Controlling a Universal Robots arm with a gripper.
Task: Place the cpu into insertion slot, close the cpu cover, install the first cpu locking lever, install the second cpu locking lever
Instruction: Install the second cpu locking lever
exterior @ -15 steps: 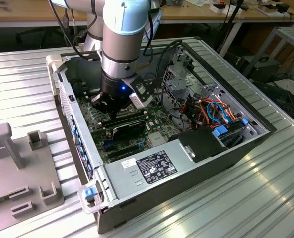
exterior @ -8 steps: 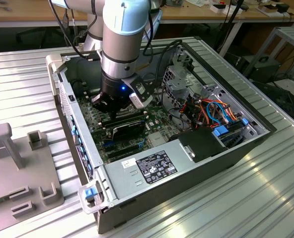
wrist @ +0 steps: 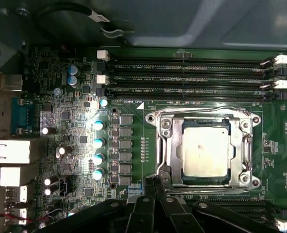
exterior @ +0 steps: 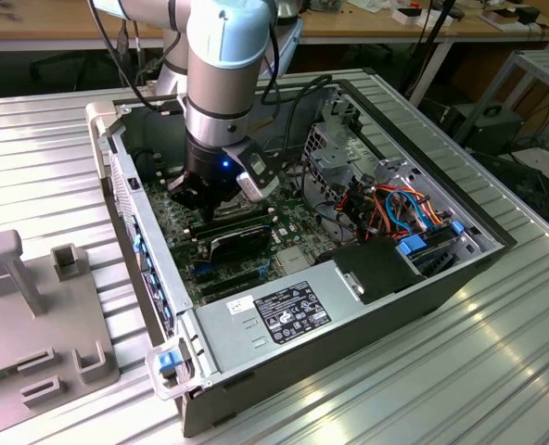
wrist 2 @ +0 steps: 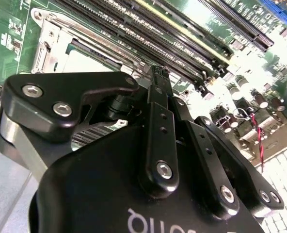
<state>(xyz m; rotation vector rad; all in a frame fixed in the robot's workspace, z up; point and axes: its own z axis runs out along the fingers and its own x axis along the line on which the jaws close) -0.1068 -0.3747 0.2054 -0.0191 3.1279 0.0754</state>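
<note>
End effector (wrist 2: 159, 80): you see its fingers pressed together, nothing between them, tips just beside the socket frame's edge.
Cpu (wrist: 205, 151): seated flat in the insertion slot (wrist: 182, 180).
Cpu cover (wrist: 240, 145): lying down around the chip.
Memory slots (wrist: 182, 77): beyond the socket.

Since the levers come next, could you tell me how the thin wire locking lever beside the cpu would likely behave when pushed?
The lever is a thin bent wire, so probably springy. Smooth bare metal, so the pincer may slip off.
</note>
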